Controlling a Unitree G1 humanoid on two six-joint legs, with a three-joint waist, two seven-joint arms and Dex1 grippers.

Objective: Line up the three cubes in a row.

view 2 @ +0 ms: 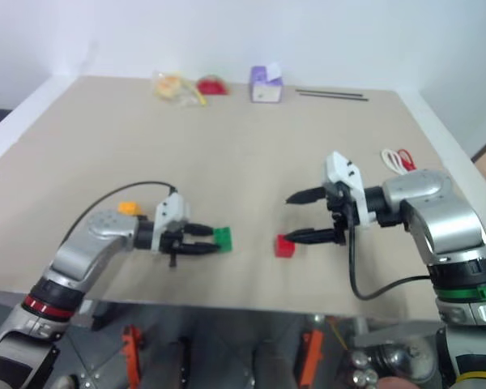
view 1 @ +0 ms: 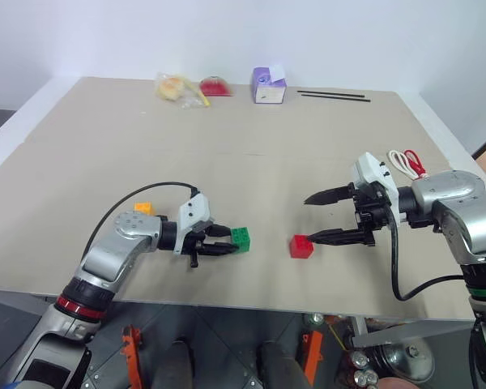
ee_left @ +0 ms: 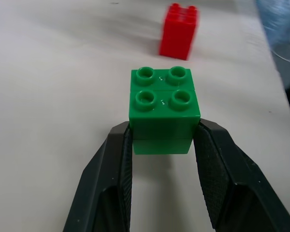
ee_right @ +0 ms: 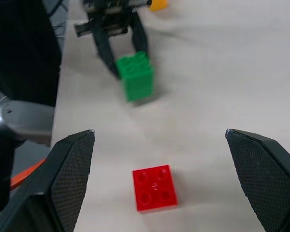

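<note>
Left gripper (view 1: 227, 241) clamps the green cube (view 1: 241, 238) by its flat sides, near the table's (view 1: 251, 154) front edge. Right gripper (view 1: 322, 216) hangs open beside the red cube (view 1: 301, 246). Yellow cube (view 1: 142, 208) lies front-left. I judge them light, rigid, slick; I'd grip flat faces.

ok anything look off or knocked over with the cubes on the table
Nothing is tipped or damaged. The green cube sits studs-up, clamped in the left claw. The red cube sits upright on the table below the near fingertip of the open right claw. The yellow-orange cube lies apart, behind the left arm.
</note>
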